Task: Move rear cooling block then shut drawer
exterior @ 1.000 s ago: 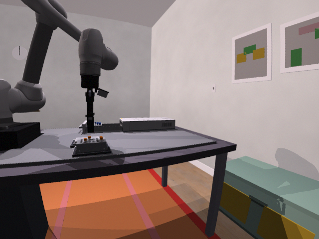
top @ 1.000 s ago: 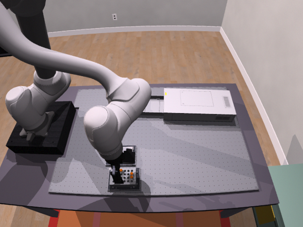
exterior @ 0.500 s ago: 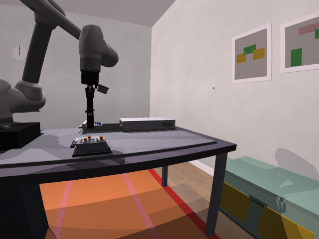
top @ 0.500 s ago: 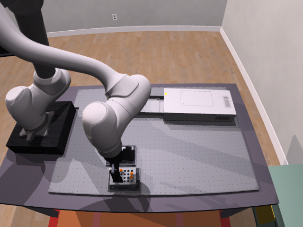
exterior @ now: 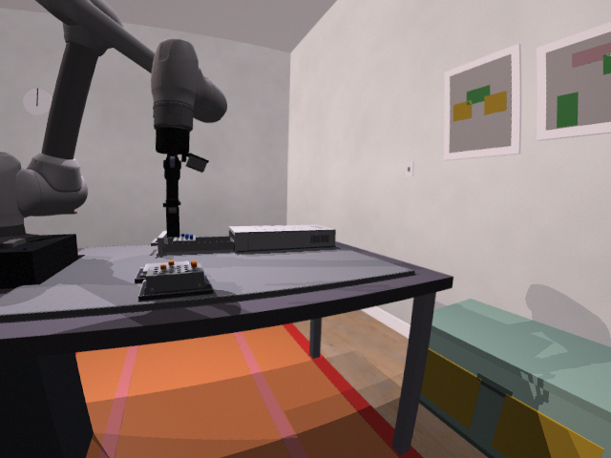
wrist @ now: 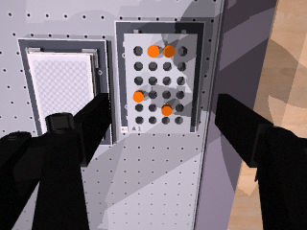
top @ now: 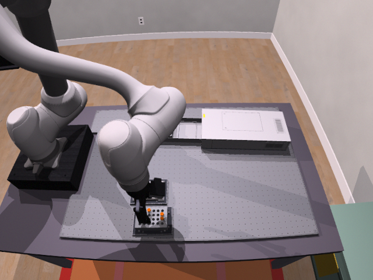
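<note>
The rear cooling block (top: pixel 155 223) (exterior: pixel 173 281) (wrist: pixel 190 91) sits flat in deck slot D2 (top: pixel 152 231) (exterior: pixel 175 294) (wrist: pixel 119 72). Its orange tubes (top: pixel 162 214) (exterior: pixel 170 262) (wrist: pixel 153 51) stand upright in their bores. My gripper (top: pixel 141 211) (exterior: pixel 172 229) (wrist: pixel 163 108) is open and empty. It hangs above the block, its fingers well clear on either side. COLD (top: pixel 243 126) (exterior: pixel 281 237) has its lamp (top: pixel 203 115) lit yellow. Its drawer (top: pixel 186 130) (exterior: pixel 207 242) is pulled out. The front block's blue tubes (exterior: pixel 186 236) show near the handle end.
Slot D1 holds a white well plate (wrist: pixel 59 79), mostly hidden under my wrist in the top view. The black robot pedestal (top: pixel 50 159) (exterior: pixel 34 256) stands at the left. A teal chest (top: pixel 355 228) (exterior: pixel 517 364) stands on the floor beside the table.
</note>
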Motion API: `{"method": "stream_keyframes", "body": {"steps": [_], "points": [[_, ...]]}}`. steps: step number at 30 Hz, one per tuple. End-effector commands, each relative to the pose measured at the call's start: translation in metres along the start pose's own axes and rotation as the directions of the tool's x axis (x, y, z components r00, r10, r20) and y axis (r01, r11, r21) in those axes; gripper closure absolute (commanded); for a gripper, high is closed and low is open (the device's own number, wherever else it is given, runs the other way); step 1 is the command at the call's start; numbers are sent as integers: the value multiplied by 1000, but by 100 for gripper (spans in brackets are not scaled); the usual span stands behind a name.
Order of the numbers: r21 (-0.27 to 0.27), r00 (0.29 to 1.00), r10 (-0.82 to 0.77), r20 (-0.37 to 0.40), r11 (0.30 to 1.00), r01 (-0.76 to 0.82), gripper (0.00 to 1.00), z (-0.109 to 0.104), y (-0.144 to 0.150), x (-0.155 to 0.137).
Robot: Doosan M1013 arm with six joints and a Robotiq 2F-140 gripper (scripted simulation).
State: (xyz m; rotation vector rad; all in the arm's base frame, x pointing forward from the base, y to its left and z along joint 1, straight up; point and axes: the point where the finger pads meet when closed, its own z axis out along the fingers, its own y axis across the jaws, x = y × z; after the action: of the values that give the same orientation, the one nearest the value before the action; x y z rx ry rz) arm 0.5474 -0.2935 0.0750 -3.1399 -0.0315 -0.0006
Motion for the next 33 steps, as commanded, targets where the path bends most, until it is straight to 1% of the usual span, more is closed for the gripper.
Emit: {"method": "stream_keyframes", "body": {"steps": [1, 10, 11, 15, 17, 21, 26, 32, 33], "points": [[0, 1000, 0, -1, 1000, 0, 34, -3, 0, 0], [0, 1000, 0, -1, 1000, 0, 34, -13, 0, 0], [0, 1000, -27, -1, 1000, 27, 90, -13, -4, -1], [0, 991, -133, -1, 991, 133, 90, -13, -19, -5], [0, 991, -133, -1, 991, 133, 90, -13, -19, -5], [0, 971, -238, -1, 971, 238, 90, -12, -35, -9], [0, 931, -365, -1, 931, 365, 90, -12, -54, -14], [0, 861, -508, -1, 861, 508, 90, -11, -77, -20], [0, 861, -508, -1, 861, 508, 90, -11, -77, -20]]}}
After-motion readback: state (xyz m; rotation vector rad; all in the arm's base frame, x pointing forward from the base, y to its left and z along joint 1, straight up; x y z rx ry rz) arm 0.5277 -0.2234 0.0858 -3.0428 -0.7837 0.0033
